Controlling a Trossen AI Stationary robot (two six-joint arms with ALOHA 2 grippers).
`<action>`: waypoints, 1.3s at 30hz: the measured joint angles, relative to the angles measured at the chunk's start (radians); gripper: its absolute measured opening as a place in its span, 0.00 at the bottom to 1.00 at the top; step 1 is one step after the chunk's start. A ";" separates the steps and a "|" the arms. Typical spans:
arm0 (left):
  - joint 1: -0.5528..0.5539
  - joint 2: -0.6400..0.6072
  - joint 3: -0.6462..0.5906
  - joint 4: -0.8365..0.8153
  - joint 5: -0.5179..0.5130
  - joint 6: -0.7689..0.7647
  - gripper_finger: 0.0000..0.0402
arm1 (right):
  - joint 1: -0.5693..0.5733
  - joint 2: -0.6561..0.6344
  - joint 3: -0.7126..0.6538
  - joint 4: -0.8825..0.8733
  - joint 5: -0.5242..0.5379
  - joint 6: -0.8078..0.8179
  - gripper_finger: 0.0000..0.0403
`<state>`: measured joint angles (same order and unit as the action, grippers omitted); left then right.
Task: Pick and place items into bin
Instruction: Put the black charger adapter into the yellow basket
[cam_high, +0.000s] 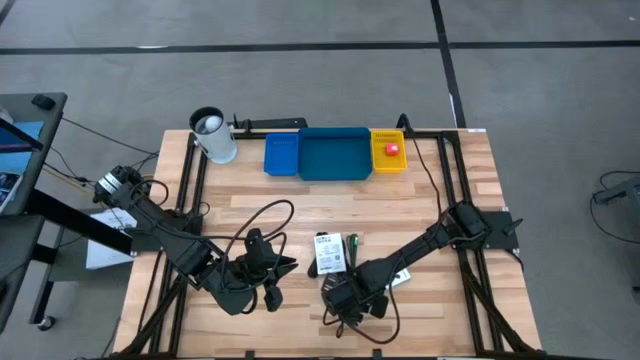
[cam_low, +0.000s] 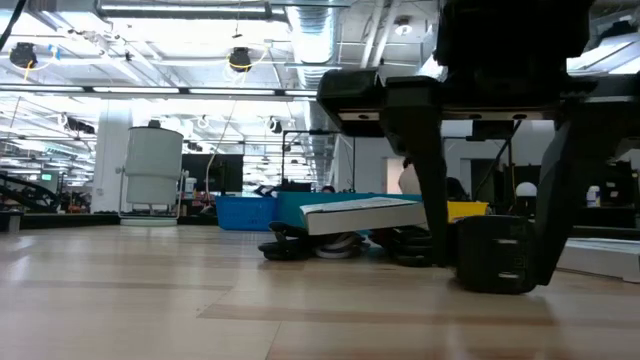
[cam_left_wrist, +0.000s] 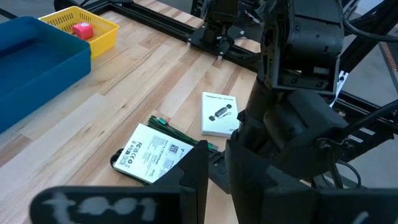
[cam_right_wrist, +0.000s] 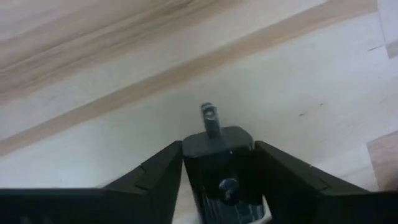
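The right tool (cam_right_wrist: 217, 171) stood low over the wooden tabletop (cam_high: 420, 215) at about six o'clock, its two fingers set against both sides of a small black piece (cam_right_wrist: 219, 163) that rested upright on the wood, a short stub rising from its top. The left tool (cam_high: 268, 268) waited just to its nine o'clock side, jaws drawn narrow with nothing seen between them. Directly at twelve o'clock from the right tool lay a white printed packet (cam_high: 330, 253) propped on dark and green cables (cam_left_wrist: 177, 130), and a second white packet (cam_left_wrist: 219, 114) lay just beside the right arm, so both crowded the space around the grip. Farther toward twelve o'clock, along the far edge, ran the row of trays: a small blue tray (cam_high: 281, 155), the wide blue tray (cam_high: 335, 155) and the yellow tray (cam_high: 389, 152), which held a small red block (cam_high: 391, 150). A white-and-black cup (cam_high: 214, 135) stood at about eleven o'clock, just beside the small blue tray. Black frame rails (cam_high: 440, 170) and loose cables crossed the tabletop on both sides.
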<state>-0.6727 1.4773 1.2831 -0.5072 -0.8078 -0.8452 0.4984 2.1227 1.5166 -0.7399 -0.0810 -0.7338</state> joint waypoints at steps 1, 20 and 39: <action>0.000 0.000 0.000 0.000 0.000 0.000 0.11 | 0.000 0.000 0.000 0.000 0.000 0.000 0.42; 0.000 0.000 0.000 0.000 0.000 0.000 0.11 | 0.001 -0.002 0.079 -0.132 0.001 0.001 0.35; 0.000 -0.012 0.000 0.010 0.024 0.052 0.11 | -0.115 -0.002 0.429 -0.565 0.000 0.262 0.35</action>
<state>-0.6724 1.4652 1.2831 -0.4971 -0.7841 -0.7927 0.3830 2.1212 1.9452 -1.3045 -0.0811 -0.4719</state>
